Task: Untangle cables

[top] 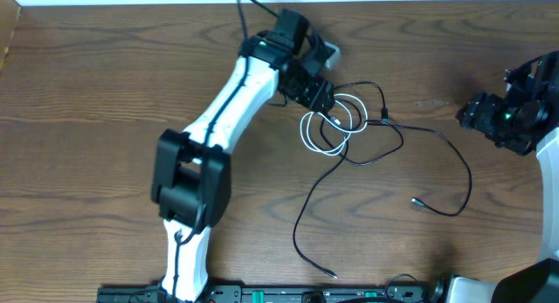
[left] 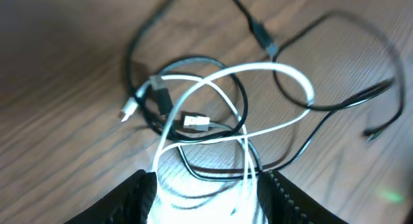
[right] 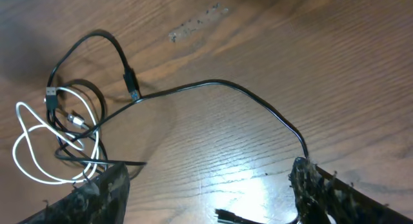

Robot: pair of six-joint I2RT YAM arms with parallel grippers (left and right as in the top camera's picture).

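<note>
left claw (left: 208, 188) spread, released, the white cable (left: 293, 74) looping below its fingers (not pinched). right claw (right: 208, 171) wide apart, empty. black cable (right: 219, 83) tangles with the white mid-tabletop (top: 105, 93), trailing rightward.

The looped white cable (left: 284, 70) lies tangled over the longer, sprawling black cable (right: 219, 82).

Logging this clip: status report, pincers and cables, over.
Left pincer open, above white cable. Right pincer open, black cable well away from its fingertips. Both cables tangled together.
</note>
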